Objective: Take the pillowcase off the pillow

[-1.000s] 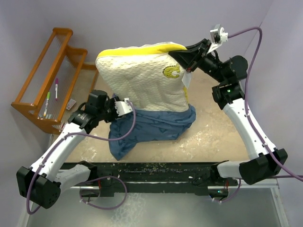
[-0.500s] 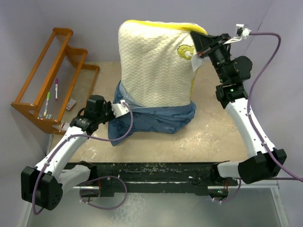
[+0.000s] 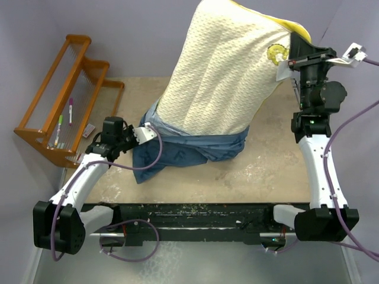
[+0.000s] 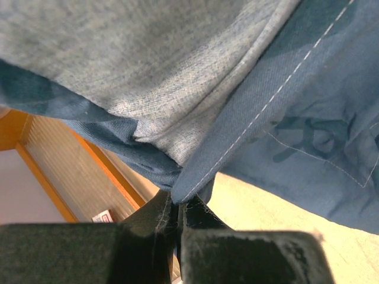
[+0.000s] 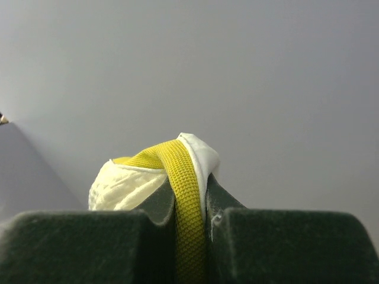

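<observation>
The cream quilted pillow with a yellow edge stands tilted, lifted high at its top right corner. My right gripper is shut on that corner; the right wrist view shows the yellow edge pinched between the fingers. The slate-blue pillowcase is bunched around the pillow's lower end on the table. My left gripper is shut on the pillowcase's left edge; the left wrist view shows a stitched blue fold clamped in the jaws.
An orange wooden rack holding pens stands at the left of the beige tabletop. Purple walls close in behind and on the right. The arm bases sit on the black rail at the near edge.
My right gripper has carried the pillow corner up and to the right, drawing more of the pillow out of the pillowcase. My left gripper has closed on the pillowcase and shifted slightly left.
</observation>
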`<action>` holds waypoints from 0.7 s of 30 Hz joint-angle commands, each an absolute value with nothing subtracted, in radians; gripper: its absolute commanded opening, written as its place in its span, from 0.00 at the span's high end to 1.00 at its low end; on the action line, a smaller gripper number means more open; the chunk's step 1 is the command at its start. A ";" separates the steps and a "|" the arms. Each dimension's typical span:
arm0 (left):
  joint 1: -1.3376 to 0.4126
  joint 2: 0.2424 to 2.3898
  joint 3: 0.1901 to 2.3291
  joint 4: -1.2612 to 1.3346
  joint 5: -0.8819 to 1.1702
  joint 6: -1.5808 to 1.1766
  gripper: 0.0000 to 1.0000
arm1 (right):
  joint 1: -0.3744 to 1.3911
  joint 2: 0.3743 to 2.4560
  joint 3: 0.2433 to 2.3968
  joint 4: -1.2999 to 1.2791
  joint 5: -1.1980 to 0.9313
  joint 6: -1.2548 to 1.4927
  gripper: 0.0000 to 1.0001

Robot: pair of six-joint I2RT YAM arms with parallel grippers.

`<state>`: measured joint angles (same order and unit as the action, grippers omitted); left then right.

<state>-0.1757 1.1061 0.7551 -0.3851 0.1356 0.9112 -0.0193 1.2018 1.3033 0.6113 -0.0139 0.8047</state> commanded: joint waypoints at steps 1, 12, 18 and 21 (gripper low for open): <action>-0.127 1.138 0.773 -0.475 0.081 0.944 1.00 | -0.137 1.138 1.376 0.876 0.228 0.846 1.00; -0.050 1.139 0.739 -0.462 0.080 0.973 1.00 | -0.276 1.137 1.421 0.838 0.252 0.959 1.00; -0.010 1.131 0.736 -0.472 0.095 1.004 1.00 | -0.284 1.154 1.449 0.837 0.262 0.972 1.00; 0.004 1.133 0.739 -0.477 0.106 1.008 1.00 | -0.285 1.160 1.457 0.842 0.247 0.969 1.00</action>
<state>-0.0578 1.1374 0.7563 -0.3893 0.2016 0.9779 -0.2314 1.1931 1.3296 0.5655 0.0414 0.9524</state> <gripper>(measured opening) 0.019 0.096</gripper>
